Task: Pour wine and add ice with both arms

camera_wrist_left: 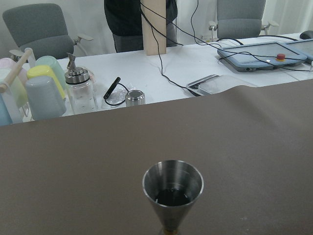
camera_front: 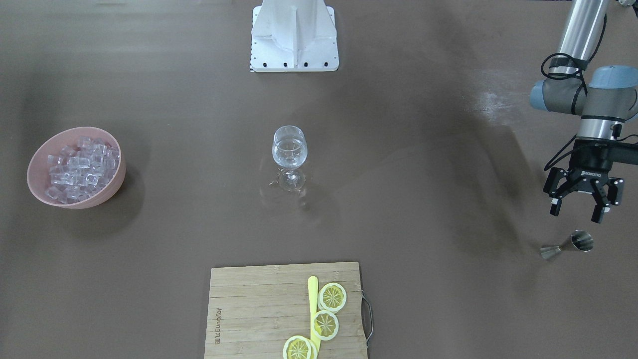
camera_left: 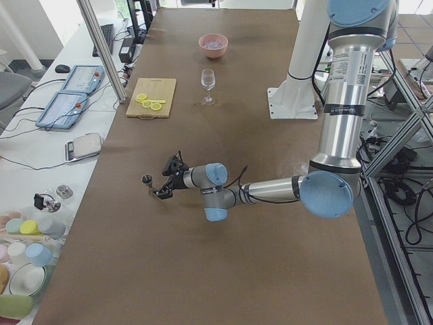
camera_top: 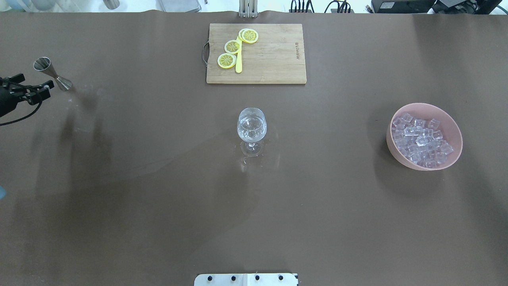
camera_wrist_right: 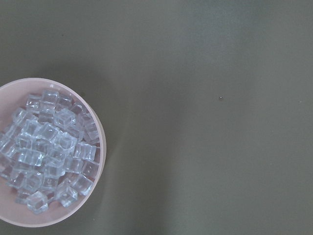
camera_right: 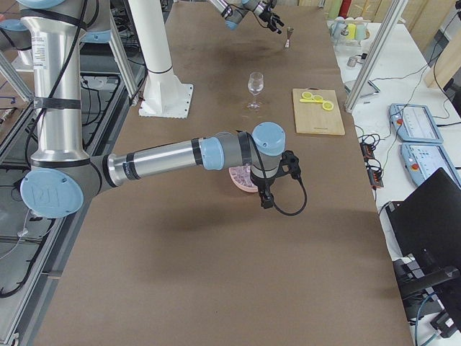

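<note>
A wine glass (camera_front: 289, 149) stands mid-table with a little clear wine in it; it also shows in the overhead view (camera_top: 251, 126). A pink bowl (camera_front: 107, 192) holds many clear ice cubes (camera_front: 79, 167), also seen in the overhead view (camera_top: 422, 139) and the right wrist view (camera_wrist_right: 49, 152). My left gripper (camera_front: 578, 209) is open and empty, just behind a steel jigger (camera_front: 573, 245) that stands on the table (camera_wrist_left: 172, 191). My right gripper (camera_right: 270, 191) hangs over the bowl; it is open.
A wooden cutting board (camera_front: 249, 309) with lemon slices (camera_front: 332, 297) and a yellow knife lies at the operators' edge. The white pedestal (camera_front: 294, 37) stands at the robot's side. Wet marks show around the glass foot.
</note>
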Robot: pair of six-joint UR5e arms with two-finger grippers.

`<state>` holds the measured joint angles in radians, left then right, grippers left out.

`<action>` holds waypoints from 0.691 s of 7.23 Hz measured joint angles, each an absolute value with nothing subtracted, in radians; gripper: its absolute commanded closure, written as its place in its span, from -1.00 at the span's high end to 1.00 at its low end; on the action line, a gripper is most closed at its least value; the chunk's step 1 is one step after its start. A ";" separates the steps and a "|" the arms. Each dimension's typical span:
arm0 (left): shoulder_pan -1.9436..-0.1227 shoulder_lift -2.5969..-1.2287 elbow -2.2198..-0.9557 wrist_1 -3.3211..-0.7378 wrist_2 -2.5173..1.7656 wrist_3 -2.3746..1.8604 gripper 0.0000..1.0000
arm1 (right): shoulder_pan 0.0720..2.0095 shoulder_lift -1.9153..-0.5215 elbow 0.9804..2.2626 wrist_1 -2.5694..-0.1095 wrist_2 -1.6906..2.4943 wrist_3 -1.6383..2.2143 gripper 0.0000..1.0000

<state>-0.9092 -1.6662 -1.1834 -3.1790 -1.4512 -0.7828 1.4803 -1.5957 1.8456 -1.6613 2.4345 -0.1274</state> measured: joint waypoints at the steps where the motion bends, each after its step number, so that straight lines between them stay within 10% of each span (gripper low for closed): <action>1: -0.900 -1.682 -1.163 -3.179 -1.440 -0.783 0.96 | 1.480 -1.596 1.845 -1.661 2.434 -0.127 1.00; 5: -0.898 -1.747 -1.078 -3.171 -1.436 -0.863 0.96 | 1.480 -1.597 1.846 -1.661 2.434 -0.127 1.00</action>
<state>-0.8977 -1.7472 -1.0776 -3.1711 -1.4363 -0.8631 1.4803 -1.5968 1.8461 -1.6613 2.4344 -0.1273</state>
